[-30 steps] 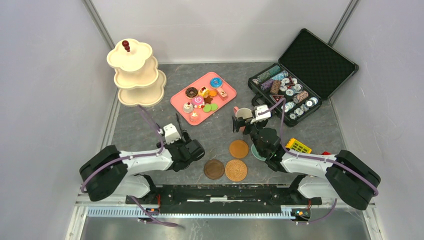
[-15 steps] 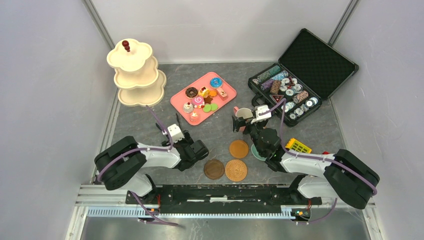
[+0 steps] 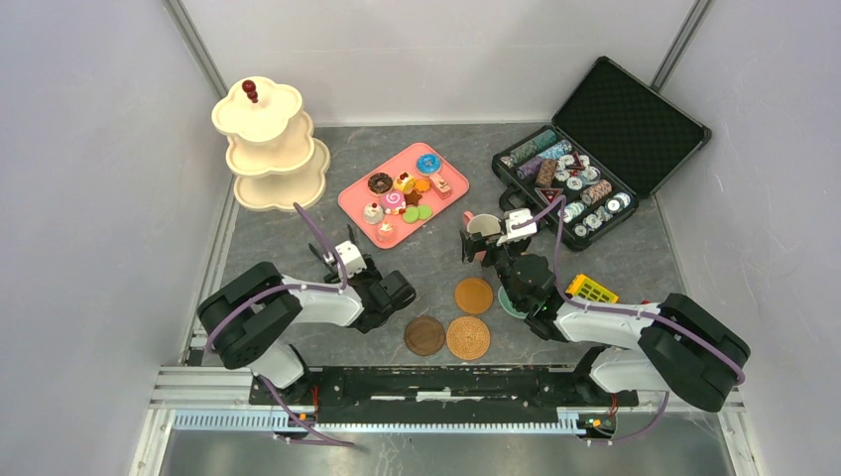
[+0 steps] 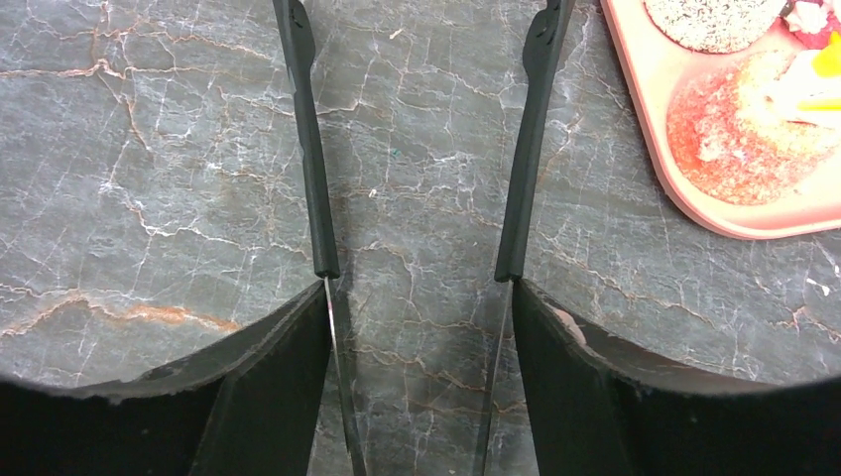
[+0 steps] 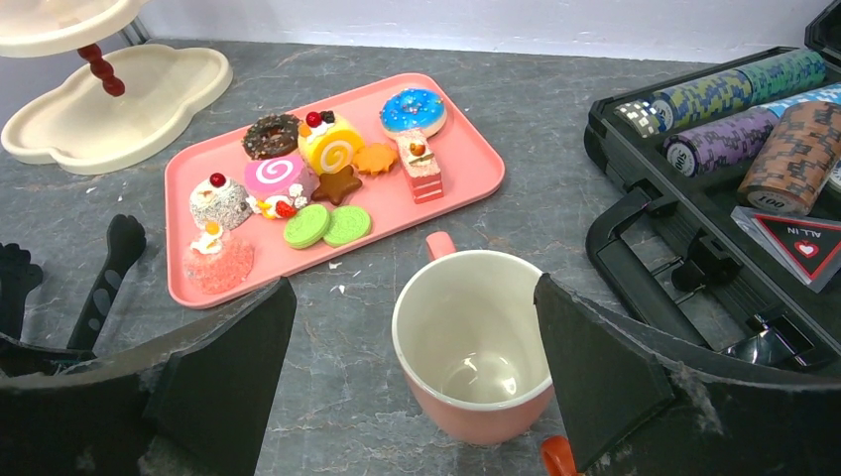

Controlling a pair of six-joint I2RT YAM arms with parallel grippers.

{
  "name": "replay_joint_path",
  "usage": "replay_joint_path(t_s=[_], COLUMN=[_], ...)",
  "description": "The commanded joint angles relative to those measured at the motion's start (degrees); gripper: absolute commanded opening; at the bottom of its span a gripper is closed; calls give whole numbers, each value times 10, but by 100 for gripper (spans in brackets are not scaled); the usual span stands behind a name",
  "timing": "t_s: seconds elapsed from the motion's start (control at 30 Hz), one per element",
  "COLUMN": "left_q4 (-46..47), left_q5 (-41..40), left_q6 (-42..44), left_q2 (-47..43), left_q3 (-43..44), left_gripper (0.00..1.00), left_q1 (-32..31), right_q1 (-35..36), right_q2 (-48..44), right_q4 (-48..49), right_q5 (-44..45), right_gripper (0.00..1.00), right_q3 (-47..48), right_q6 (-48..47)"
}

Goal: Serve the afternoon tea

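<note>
Left gripper (image 4: 421, 59) narrower — "ALL IN" card (image 5: 788, 238)

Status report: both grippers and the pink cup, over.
Left gripper part open, black tongs between its fingers, over bare table. Right gripper open, astride upright pink cup. Three coasters bare; nothing seen blocking.

Slim black fingers (image 4: 315, 198) are fitted on the left gripper (image 4: 421, 30), with a white block (image 3: 346, 258) mounted just behind them. Further back from the fingers, white link shells (image 3: 315, 305) and bulky black joint housings (image 3: 238, 322) are seen, with purple cables (image 3: 315, 230) looped over them.
</note>
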Motion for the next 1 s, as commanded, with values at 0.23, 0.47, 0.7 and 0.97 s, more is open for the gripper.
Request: replay_joint_path(t_s=[0.23, 0.47, 0.7, 0.97], left_q4=[43, -20, -65, -228], left_q5=[-29, 13, 87, 239], left_q6=[57, 92, 178, 329], left_q2=[6, -58, -202, -320], left_q3=[9, 13, 7, 107], left_gripper=[63, 62, 62, 59], left_q1=[10, 22, 56, 145], right_q1=[-3, -3, -3, -4], right_q2=[9, 15, 17, 20], right_q4=[28, 16, 16, 4], right_q5=[11, 12, 10, 14], right_gripper=[98, 98, 98, 98], right_q3=[2, 11, 13, 19], right_q6=[1, -5, -3, -5])
